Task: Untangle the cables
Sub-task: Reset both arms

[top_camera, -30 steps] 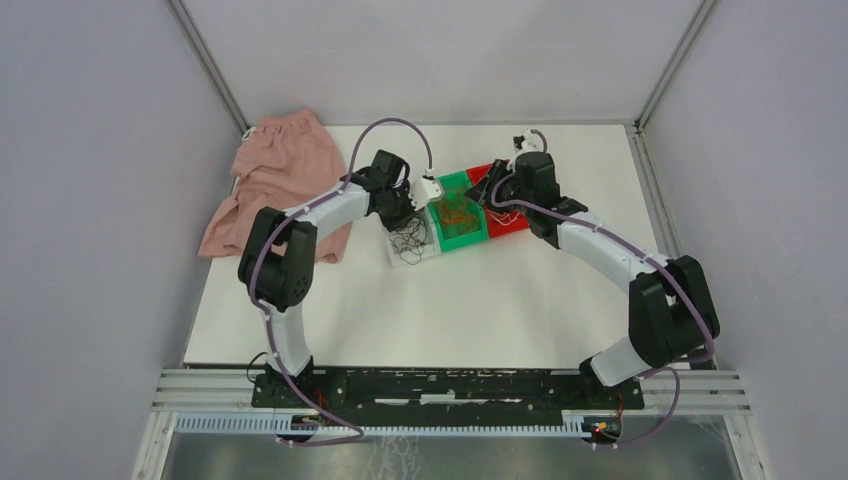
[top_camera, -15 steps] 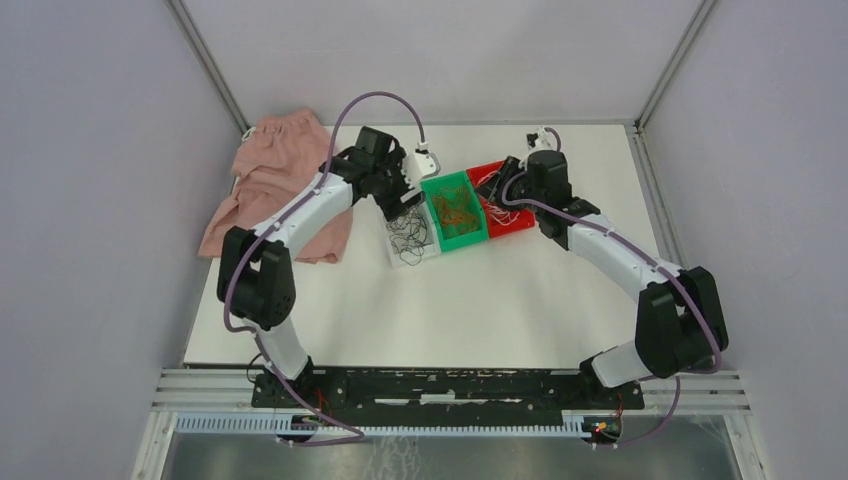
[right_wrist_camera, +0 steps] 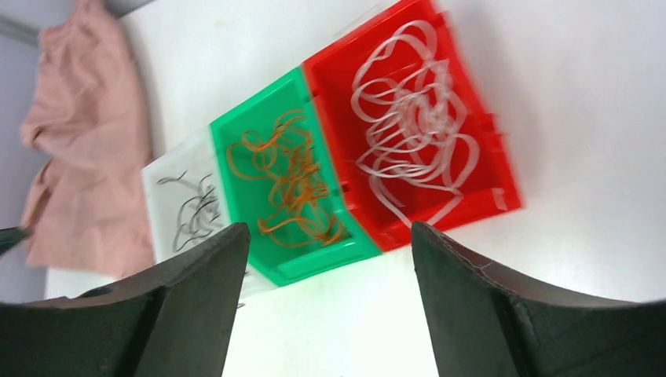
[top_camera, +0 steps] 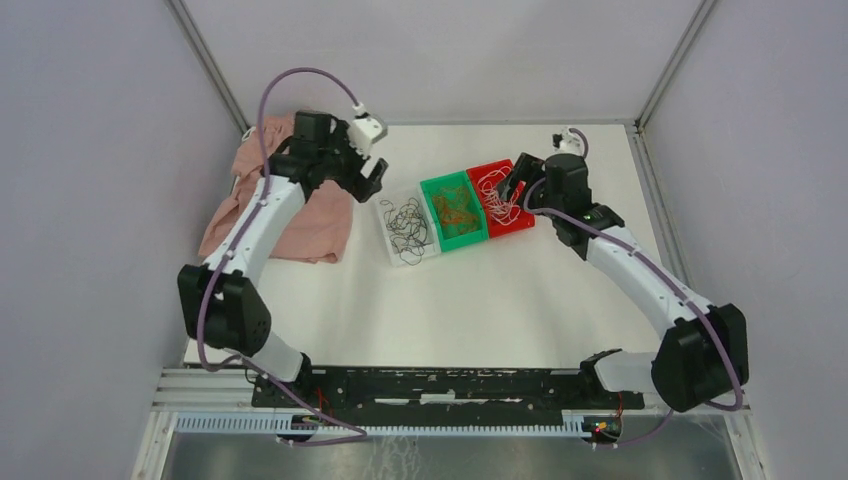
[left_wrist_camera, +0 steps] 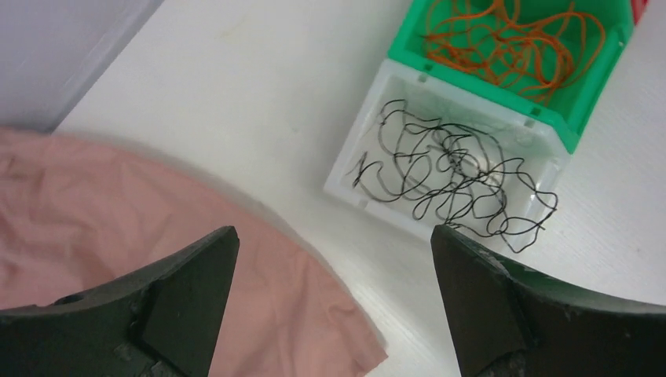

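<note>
A second ago both my arms were bent over the row of bins with the jaws nearly closed. Now I have drawn both back and let go. My left gripper (left_wrist_camera: 334, 251) stands wide apart and empty. It is lifted out toward ten o'clock of the bins, over the edge of the crumpled pink cloth (left_wrist_camera: 118, 220). My right gripper (right_wrist_camera: 330, 243) is spread too, grasping nothing, backed off toward three o'clock of the row.

The thin black wiry cables (left_wrist_camera: 448, 177) lie in the translucent white plastic bin (left_wrist_camera: 351, 153). The curly orange cables (right_wrist_camera: 287, 184) lie in the green plastic bin (right_wrist_camera: 314, 263) beside it, and the looped white cables (right_wrist_camera: 412, 110) in the red plastic bin (right_wrist_camera: 471, 212).

A few black loops hang over the white bin's rim. Whether they reach the white table (top_camera: 480, 300) I cannot tell. With each colour in its own bin and both jaws released, I judge the untangling about finished.
</note>
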{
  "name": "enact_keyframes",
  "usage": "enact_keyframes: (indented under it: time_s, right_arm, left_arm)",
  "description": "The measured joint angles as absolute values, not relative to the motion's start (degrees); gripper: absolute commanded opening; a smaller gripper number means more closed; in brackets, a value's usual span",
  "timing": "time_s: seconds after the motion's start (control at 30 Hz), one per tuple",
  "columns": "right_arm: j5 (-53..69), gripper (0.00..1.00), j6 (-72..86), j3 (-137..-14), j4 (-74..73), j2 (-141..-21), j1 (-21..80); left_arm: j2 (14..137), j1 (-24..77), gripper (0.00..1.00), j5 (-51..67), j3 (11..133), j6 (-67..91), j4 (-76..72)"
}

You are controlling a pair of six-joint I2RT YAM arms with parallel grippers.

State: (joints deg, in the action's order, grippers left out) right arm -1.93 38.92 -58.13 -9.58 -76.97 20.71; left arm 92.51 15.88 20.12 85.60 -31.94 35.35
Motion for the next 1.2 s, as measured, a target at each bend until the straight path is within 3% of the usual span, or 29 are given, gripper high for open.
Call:
enact_keyframes:
  time_s: [0.2, 0.33, 0.53, 0.9, 1.2]
  right_arm:
    - [-24.91, 0.99, 36.25, -48.51, -10.04, -62.67, 20.56]
    - [-41.01, 0.99, 32.18, -38.04, -6.70, -55.29, 20.43]
    - [-56.34, 0.99, 27.81, -31.46, -5.78, -56.58, 19.62]
    - [-63.59, 0.99, 22.55, -18.20, 12.67, -62.33, 14.76]
    - [-60.60, 0.99, 14.35, -16.25, 31.48, -71.44, 12.97]
  left_arm:
    - [76.14, 5.34, 0.99, 21.63, 65.08, -21.74, 20.58]
    - [69.56, 4.78, 0.99, 22.02, 49.08, -16.14, 10.09]
    - [70.74, 4.25, 0.99, 22.55, 34.28, -10.90, -0.38]
    - [77.62, 4.19, 0.99, 19.22, 21.54, -7.05, -29.54]
    - [80.31, 3.81, 0.99, 16.45, 19.97, -4.56, -39.81]
